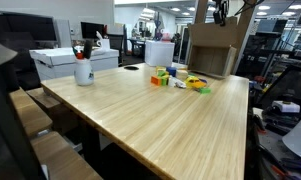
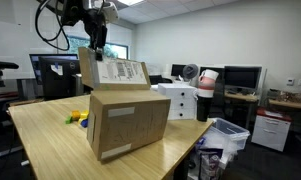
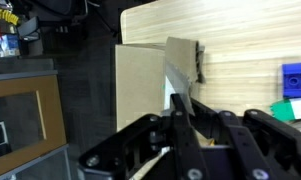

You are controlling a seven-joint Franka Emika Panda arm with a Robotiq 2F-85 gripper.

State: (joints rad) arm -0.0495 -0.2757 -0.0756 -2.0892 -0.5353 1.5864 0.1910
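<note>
In an open-plan office, a pale wood-grain desk (image 1: 160, 120) carries a plain brown cardboard box (image 2: 130, 125) near one corner, the claw (image 2: 96, 50) clamped on its upright flap (image 2: 120, 72).

Brown cardboard box (image 2: 130, 122), white label (image 2: 123, 72) with dark print; pale wood-grain table (image 1: 170, 120); blue block (image 3: 293, 78)

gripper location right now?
In an exterior view the gripper is above the cardboard box at the edge of the wooden table, shut on its raised flap; toy blocks lie beside the box.
</note>
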